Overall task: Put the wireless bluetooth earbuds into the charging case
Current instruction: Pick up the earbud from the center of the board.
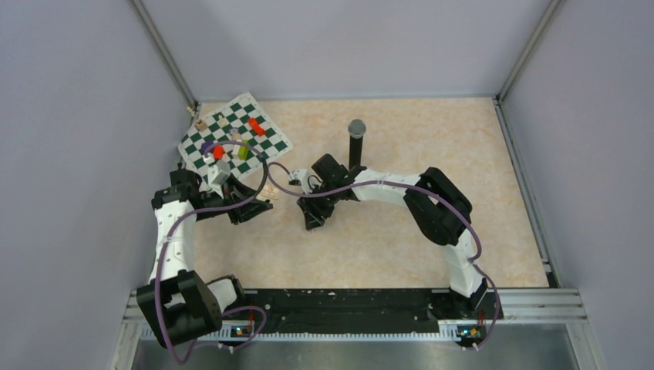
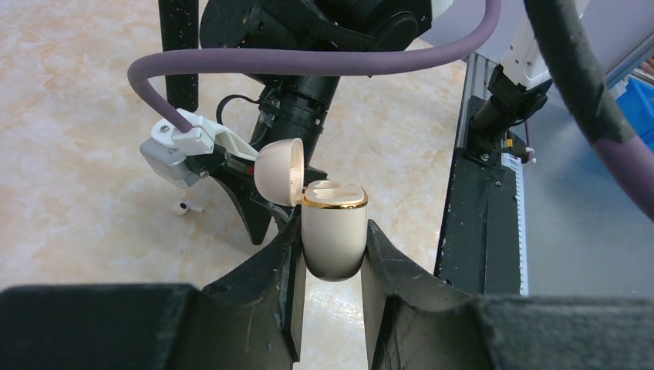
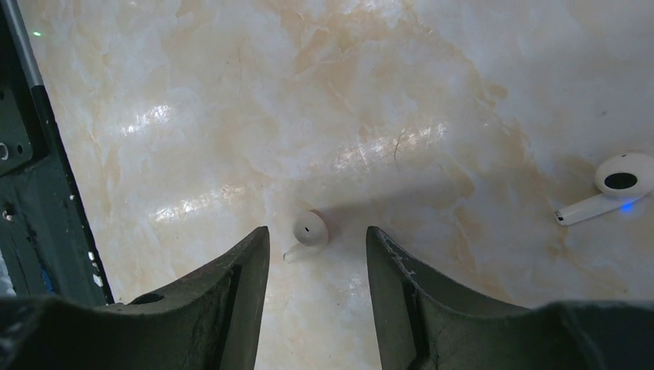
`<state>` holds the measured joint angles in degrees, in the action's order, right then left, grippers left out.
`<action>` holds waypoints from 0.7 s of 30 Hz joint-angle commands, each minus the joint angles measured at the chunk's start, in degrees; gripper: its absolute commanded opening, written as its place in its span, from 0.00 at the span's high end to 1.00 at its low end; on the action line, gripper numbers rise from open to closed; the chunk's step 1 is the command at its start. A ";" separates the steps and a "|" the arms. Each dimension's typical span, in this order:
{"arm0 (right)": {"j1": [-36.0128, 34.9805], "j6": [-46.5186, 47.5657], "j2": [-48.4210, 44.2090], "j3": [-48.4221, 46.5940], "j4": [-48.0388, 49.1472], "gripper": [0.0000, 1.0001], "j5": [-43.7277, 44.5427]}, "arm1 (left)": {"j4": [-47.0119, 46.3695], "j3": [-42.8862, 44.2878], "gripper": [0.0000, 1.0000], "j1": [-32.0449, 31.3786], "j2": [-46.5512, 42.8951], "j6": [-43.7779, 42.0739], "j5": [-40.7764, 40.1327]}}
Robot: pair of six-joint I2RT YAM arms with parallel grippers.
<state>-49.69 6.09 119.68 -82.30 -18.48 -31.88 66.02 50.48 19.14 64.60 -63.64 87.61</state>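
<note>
The left gripper (image 2: pixel 333 248) clamps the cream, gold-rimmed charging case (image 2: pixel 332 227) upright, lid open for loading. The right gripper (image 3: pixel 316 233) holds its fingers parted astride a tiny white earbud (image 3: pixel 311 229) lying left of the tabletop's (image 3: pixel 401 92) centre, poised to pinch.

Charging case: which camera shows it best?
Left wrist: the cream charging case fills the centre, lid open, clamped between the jaws of the left gripper. The top view shows only a pale speck there; the right wrist view misses it entirely.
</note>
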 commanded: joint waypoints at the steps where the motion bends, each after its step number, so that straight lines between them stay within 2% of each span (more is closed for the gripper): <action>1: -1.43 1.38 0.64 -2.10 0.17 0.51 2.27 | 0.95 0.77 1.00 0.55 -1.03 -1.66 6.80; 6: -2.16 1.99 0.64 -2.20 -0.30 0.56 3.33 | 1.09 0.82 1.00 0.63 -1.08 -1.93 6.79; 21: -3.34 1.68 1.03 -2.39 -1.10 0.56 2.88 | 2.05 0.78 1.00 0.90 -2.31 -1.93 6.80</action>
<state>-51.86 7.49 119.68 -82.61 -18.52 -29.04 66.61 50.48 19.55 64.20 -64.49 87.61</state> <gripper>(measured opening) 0.441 0.329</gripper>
